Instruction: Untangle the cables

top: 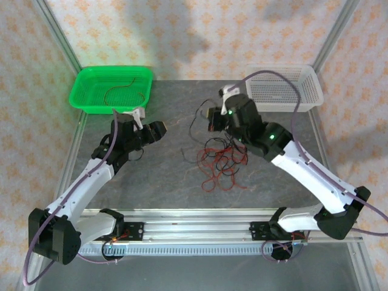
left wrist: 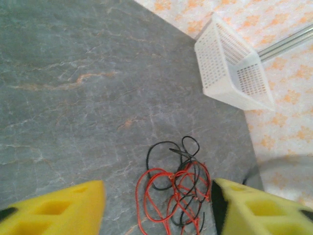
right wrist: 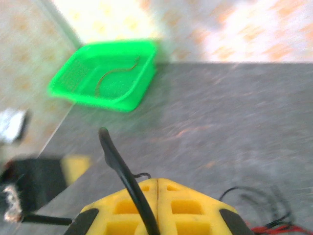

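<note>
At frame centre, thin red and black cables (top: 221, 162) lie tangled. The left gripper (left wrist: 157, 198) jaws stand apart; the right gripper (right wrist: 157, 186) jaws, blurred, seemingly clamp one black cable (right wrist: 120, 164).

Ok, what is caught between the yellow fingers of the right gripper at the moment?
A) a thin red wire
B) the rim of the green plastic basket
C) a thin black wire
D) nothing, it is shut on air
C: in the right wrist view the right gripper has its yellow jaws pressed together, with a thin black wire pinched in the seam and rising out of it.
</note>
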### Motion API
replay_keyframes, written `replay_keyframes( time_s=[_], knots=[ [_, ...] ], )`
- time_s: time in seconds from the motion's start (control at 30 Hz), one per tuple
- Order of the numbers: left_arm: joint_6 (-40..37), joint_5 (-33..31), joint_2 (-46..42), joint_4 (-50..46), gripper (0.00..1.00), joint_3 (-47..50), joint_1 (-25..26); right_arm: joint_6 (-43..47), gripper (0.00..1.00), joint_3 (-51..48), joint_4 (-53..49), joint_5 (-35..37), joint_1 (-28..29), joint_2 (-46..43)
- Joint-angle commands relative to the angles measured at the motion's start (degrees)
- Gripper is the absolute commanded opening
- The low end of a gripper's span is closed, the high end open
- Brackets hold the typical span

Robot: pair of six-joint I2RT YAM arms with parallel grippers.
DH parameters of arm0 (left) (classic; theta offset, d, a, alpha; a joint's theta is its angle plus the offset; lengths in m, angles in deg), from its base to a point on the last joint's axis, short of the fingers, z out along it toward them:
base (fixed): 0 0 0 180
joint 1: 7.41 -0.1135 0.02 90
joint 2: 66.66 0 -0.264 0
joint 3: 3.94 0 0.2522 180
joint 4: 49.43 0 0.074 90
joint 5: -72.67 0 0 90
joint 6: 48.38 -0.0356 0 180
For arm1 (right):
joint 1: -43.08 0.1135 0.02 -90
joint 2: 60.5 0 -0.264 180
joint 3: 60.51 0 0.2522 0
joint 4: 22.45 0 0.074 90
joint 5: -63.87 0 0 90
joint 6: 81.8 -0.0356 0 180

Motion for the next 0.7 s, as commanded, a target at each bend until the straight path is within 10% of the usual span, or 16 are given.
replay_keyframes(
  time_s=[0.0, 0.17, 0.67],
  knots=[
    [-1.9, 1.3, -3.3, 2.3, 0.72, 1.0, -0.2, 3.1, 0.01, 4.3, -0.8, 8.4, -6.2, 1.3],
    [-1.9, 2.0, -5.8, 4.2, 0.99, 2.7, -0.2, 6.3, 0.01, 10.0, 3.4, 12.4, -16.2, 5.2],
    [15.4, 15.3, -7.3, 28.8, 0.99, 12.7, -2.7, 14.1, 0.01, 31.9, 11.5, 14.0, -35.9, 28.3]
  ],
)
